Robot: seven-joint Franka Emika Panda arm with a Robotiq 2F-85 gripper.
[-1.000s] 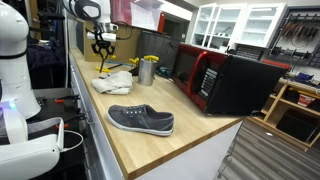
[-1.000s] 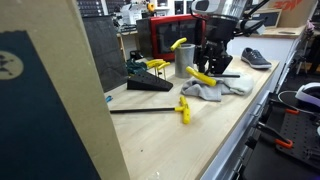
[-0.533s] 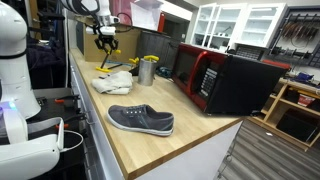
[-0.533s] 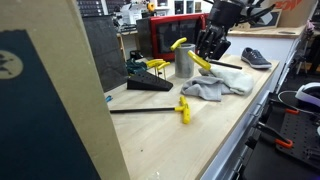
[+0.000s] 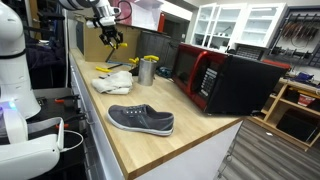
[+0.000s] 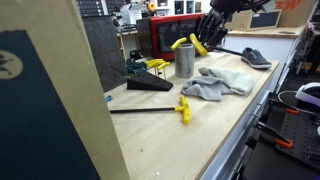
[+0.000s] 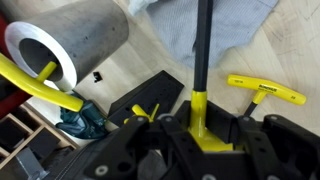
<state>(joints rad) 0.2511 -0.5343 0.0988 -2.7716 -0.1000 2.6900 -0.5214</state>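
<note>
Lifted off the grey cloth (image 6: pixel 222 82) since a second ago, the gripper (image 6: pixel 204 41) now hangs above the cloth, to the side of the metal cup (image 6: pixel 185 61). Its fingers are clenched on the yellow handle of a black-shafted tool (image 7: pixel 199 62). Nearest the lens in an exterior view, a small yellow tool (image 6: pixel 183 110) lies on the wooden bench (image 6: pixel 230 135), well in front of the cup. The cloth sprawls just beside the cup, with a yellow T-handle key (image 7: pixel 265 92) at its edge in the wrist view. A yellow handle (image 7: pixel 35 85) curls out of the cup's mouth. Farthest along the bench, well apart from the cup, sits a grey shoe (image 6: pixel 254 57).
</note>
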